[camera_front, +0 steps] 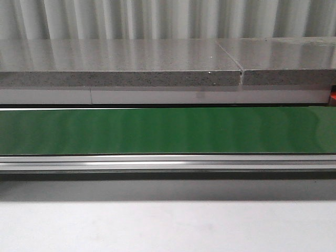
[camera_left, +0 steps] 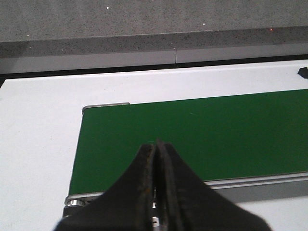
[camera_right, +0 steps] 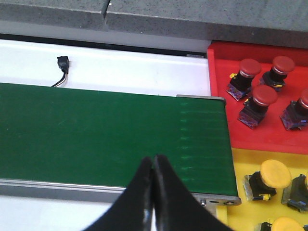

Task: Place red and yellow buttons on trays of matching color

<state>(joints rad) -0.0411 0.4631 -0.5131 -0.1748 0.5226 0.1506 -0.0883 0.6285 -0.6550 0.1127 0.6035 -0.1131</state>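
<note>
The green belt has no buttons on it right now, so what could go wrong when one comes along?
Both the left gripper and right gripper are shut, so they must open in time or a button might slip past. The red tray and yellow tray sit side by side off the green belt end, so a drop could land in the wrong one. The trays already hold buttons, so new ones may bump them.

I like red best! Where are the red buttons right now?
In the right wrist view, the red buttons sit in the red tray, just past the green belt's end, next to the yellow tray.
</note>
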